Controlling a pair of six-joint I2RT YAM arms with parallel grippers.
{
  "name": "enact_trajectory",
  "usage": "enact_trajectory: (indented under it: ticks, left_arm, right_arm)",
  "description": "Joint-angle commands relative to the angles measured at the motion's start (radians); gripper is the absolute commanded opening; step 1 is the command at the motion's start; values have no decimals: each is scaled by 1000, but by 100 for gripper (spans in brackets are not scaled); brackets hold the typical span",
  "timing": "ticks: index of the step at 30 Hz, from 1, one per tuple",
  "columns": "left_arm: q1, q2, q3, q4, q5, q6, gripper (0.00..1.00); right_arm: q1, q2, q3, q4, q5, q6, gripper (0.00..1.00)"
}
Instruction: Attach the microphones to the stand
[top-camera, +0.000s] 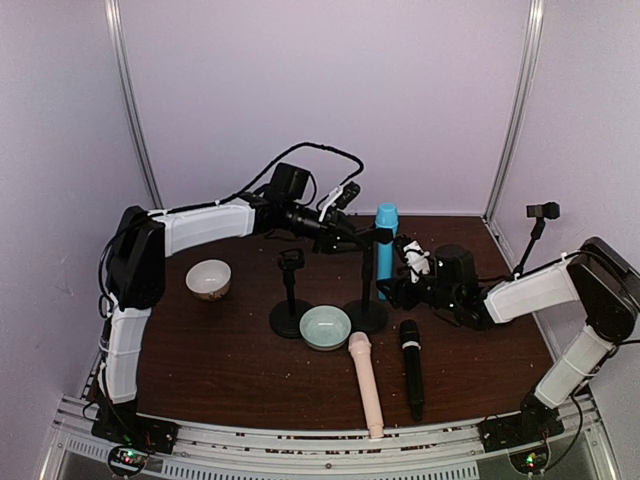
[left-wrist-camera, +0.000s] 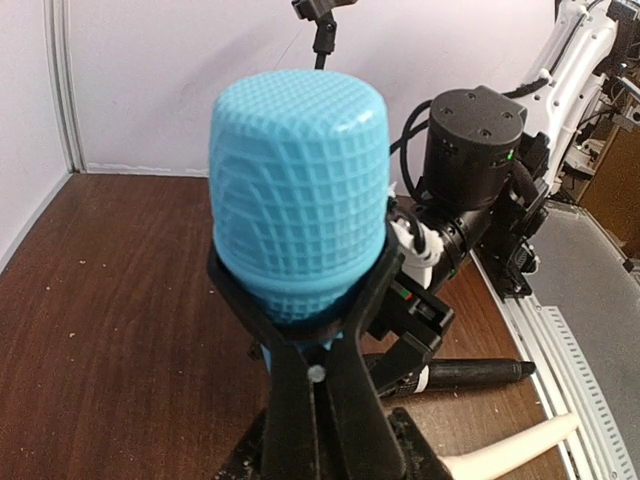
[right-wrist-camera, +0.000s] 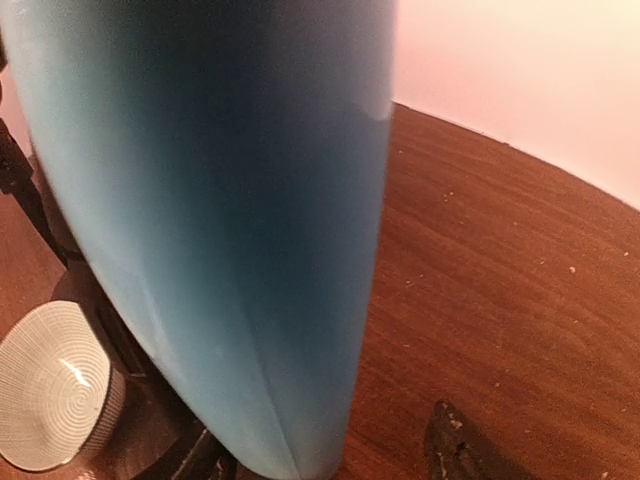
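1. The counter (top-camera: 230, 370) is dark brown wood and carries everything below.
2. The left arm (top-camera: 205, 226) reaches from the left side towards the middle. Its left tool (top-camera: 362, 236) is at the clip (left-wrist-camera: 310, 400) on top of the tall stand (top-camera: 366, 314). Its jaws are partly open, most likely closed on something between them.
3. The right arm (top-camera: 535, 288) reaches in from the right side. Its right tool (top-camera: 398, 287) is low down, at the bottom part of the blue mic (top-camera: 385, 240). Its jaws look parted: in the right wrist view the one finger (right-wrist-camera: 460, 450) that shows stands clear of the mic, with bare counter between them.
4. The tall stand is on its round base near the middle of the counter, just right of the green bowl (top-camera: 325, 340).
5. The short stand (top-camera: 291, 300) is just left of the tall one, and its top holder has nothing in it.
6. The pink mic (top-camera: 367, 385) lies flat near the front edge, with its head towards the green bowl.
7. The black mic (top-camera: 412, 370) lies flat just right of the pink mic, roughly parallel to it and not touching.
8. The blue mic is upright with its head on top, and the tall stand's clip is around it just under the head.
9. The green bowl is in front of the two stand bases, between them.
10. The white bowl (top-camera: 208, 290) is well to the left, near the left arm.
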Motion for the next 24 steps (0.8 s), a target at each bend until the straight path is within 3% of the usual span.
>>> enact_trajectory:
  ticks: [1, 9, 16, 24]
  left_arm:
    - [-14, -39, 4, 130, 96, -32, 5]
    - [-7, -46, -17, 143, 92, -38, 5]
    - [-6, -43, -9, 57, 39, 51, 6]
    - [-13, -41, -3, 30, 10, 91, 9]
  right_arm:
    - [5, 17, -22, 126, -89, -1, 58]
    - [6, -43, -39, 107, -99, -15, 24]
    - [8, -164, 8, -91, -40, -105, 19]
    - [26, -153, 102, -239, 14, -136, 17]
